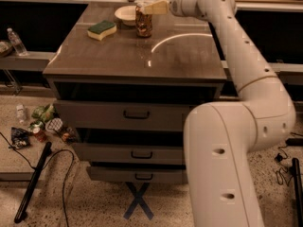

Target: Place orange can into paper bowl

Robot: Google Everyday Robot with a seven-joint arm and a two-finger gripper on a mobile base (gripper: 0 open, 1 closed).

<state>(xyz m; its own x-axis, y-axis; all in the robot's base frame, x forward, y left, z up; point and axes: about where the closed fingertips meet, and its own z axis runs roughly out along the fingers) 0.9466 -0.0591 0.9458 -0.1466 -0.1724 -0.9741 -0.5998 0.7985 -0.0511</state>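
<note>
The orange can [143, 22] stands upright just right of the paper bowl [126, 14] at the back of the cabinet top. It is beside the bowl's rim, not inside it. My gripper [150, 7] reaches in from the right and is open at the can's upper part. The can's base touches the top. The bowl looks empty.
A yellow sponge with a green top [102, 30] lies left of the bowl on the brown cabinet top [142, 60]. Drawers sit below. Litter, including a small red can [40, 134], and a dark pole with a cable [33, 181] lie on the floor at left.
</note>
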